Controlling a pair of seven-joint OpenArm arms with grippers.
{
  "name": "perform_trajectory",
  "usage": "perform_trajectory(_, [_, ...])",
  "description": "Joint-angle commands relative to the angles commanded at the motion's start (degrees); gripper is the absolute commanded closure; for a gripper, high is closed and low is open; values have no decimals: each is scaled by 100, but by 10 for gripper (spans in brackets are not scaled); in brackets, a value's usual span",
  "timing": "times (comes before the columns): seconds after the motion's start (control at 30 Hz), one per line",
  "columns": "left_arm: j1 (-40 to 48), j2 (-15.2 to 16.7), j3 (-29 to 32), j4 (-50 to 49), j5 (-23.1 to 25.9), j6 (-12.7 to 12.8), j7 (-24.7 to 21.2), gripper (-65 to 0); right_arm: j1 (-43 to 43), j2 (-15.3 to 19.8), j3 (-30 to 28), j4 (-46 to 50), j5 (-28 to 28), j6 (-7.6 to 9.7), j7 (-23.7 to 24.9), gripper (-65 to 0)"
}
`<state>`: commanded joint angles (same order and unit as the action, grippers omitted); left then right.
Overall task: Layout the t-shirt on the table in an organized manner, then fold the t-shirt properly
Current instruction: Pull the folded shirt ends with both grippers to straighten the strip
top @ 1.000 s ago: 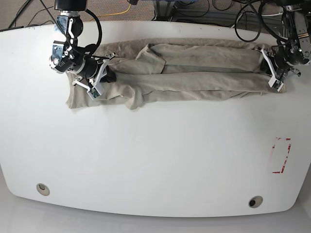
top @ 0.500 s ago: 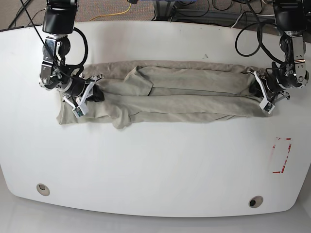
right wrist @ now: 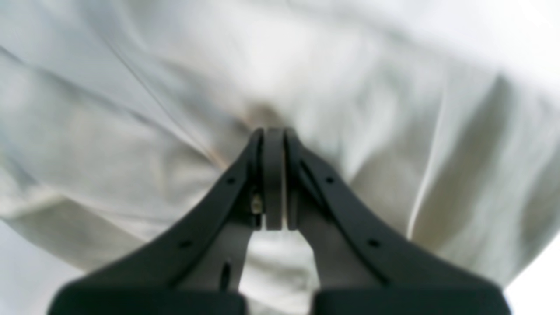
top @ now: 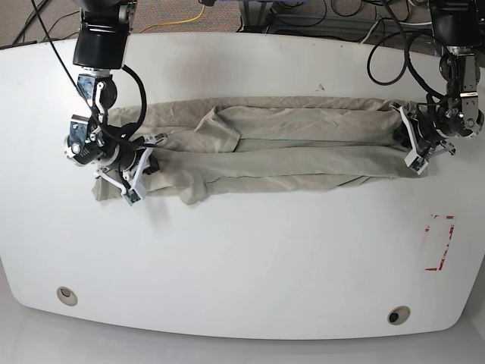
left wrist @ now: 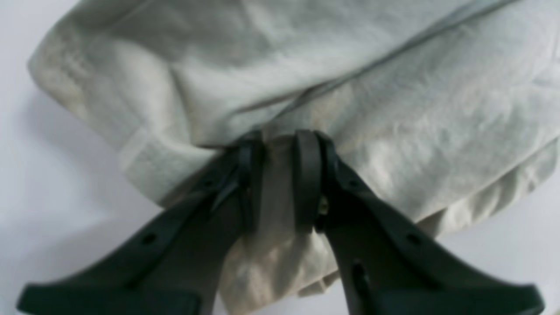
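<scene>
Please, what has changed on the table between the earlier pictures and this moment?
Both end effectors, left and right, dragged the t-shirt toward the table's near edge, then the left drew back a little. The bundle shifted toward the right arm's side. Both grips on the cloth ends stayed shut; the shirt remains a long folded band.

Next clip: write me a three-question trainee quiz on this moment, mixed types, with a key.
1. True or false: both grippers are shut on the t-shirt.
2. The left gripper holds which end of the shirt in the base view? A) right B) left C) middle
3. Fill in: the red tape rectangle lies near the table's ____ edge in the base view.

Key: 1 true, the right gripper too; 2 A; 3 right.
</scene>
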<state>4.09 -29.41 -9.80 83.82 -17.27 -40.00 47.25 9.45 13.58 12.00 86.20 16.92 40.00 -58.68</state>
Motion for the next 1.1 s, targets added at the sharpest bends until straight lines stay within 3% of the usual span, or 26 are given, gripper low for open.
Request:
perform_trajectory(0.53, [-18,0,0,475,0,0,141,-106,220,-738,-18,-79,-44,0,-123,-8])
perform_trajectory(0.83, [-35,18,0,475,0,0,141,-107,440,-695,-237,-1530,-44,0,835,-8])
perform_trajectory(1.0, [-35,18,0,475,0,0,141,-107,484,-563,-246,-1231,-9,0,818,-8])
perform_trajectory(1.1, [-35,18,0,475,0,0,141,-107,527,-563,-246,-624,-26,0,316,-8])
